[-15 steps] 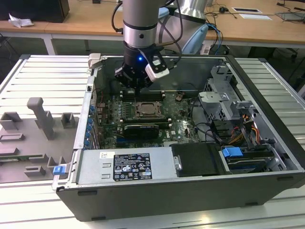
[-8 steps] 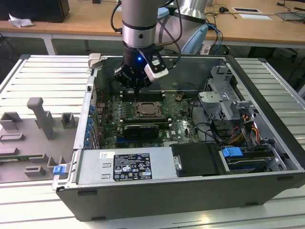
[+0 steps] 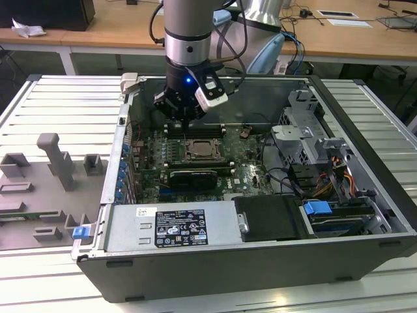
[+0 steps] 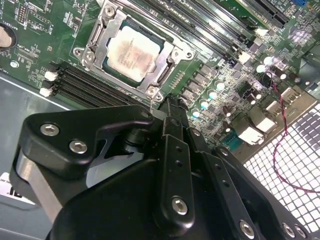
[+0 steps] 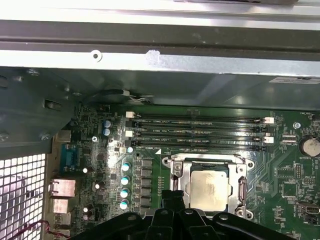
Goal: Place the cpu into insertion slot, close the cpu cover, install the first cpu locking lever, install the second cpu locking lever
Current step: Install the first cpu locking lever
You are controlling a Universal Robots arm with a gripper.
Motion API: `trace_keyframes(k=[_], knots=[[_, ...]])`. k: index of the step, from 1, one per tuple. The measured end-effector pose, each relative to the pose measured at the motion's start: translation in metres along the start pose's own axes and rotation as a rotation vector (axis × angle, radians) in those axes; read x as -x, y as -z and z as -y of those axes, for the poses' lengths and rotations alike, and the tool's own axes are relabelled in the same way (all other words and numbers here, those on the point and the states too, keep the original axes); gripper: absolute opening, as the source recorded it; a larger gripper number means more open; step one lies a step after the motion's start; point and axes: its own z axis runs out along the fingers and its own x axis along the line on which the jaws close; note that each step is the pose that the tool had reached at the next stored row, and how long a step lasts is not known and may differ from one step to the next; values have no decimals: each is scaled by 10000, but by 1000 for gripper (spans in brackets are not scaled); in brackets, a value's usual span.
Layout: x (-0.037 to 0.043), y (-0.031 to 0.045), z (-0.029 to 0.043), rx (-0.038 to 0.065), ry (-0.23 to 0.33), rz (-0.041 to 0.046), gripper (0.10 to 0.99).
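Below us, in the exterior view, we see the case point(image 3: 260, 261), a big dark open computer box lying on a ribbed metal table point(image 3: 58, 98). Across its near side runs a grey box point(image 3: 171, 228) with a label. The green board point(image 3: 150, 160) covers the case floor toward the exterior view's left, and a long black card point(image 3: 193, 177) lies on it, between the grey box and the slot. At the exterior view's right sit drive cages with a blue tab point(image 3: 317, 209).

Our arm point(image 3: 187, 32) comes down from above into the far part of the case. Its gripper point(image 3: 184, 117) hangs just above the board, beside the far edge of the slot point(image 3: 202, 149) and clear of it. The claw is closed; it carries nothing that we can make out.

The cpu point(image 4: 132, 50) already lies flat in the slot, its pale metal top bare in both wrist views point(image 5: 210, 187). The silver cover point(image 4: 97, 37) frames it, lying down around the chip. Long black memory slots point(image 5: 200, 131) run parallel just beside the socket.
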Motion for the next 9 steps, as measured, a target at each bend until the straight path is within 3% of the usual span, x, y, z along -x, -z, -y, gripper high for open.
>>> trace_keyframes(k=[9], knots=[[-42, 23, -4, 2, 15, 6, 106]])
